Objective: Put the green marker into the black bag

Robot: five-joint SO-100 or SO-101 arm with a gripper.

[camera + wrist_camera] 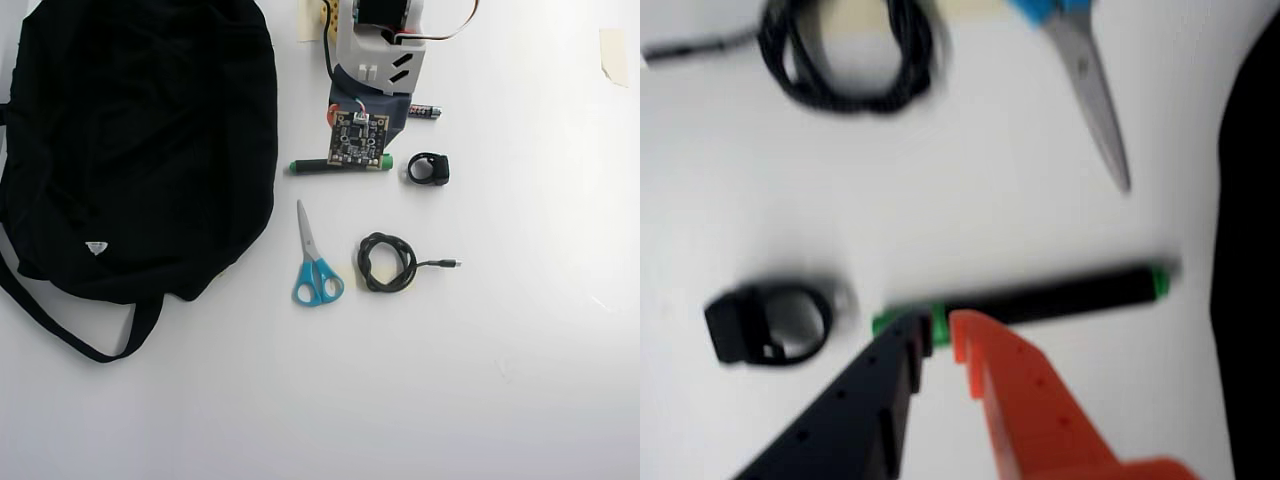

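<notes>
- My end effector (940, 335) fills the lower middle of the wrist view: one matte black finger (855, 420) and one orange plastic finger (1040, 420), tips shut on nothing, well above the cap end of the green marker (1070, 295). The tips do not press on it yet.
- The green marker lies flat on the white surface (940, 200), a slim black barrel with a bright green cap at the left and a small green end at the right of that view.
- Left of it in the wrist view sits a small black ring-shaped object (770, 325), blurred.
- Farther up, a coiled black cable (845, 50) lies at upper left, and blue-handled scissors (1095, 95) point their metal blades down at upper right.
- In the overhead view a small battery (424, 112) shows beside my arm near the top.
- The black bag (130, 140), soft dark fabric with long straps and a small white triangular tag, spreads over the left of the overhead view, just beside the marker's small end; its inside is not visible.
</notes>
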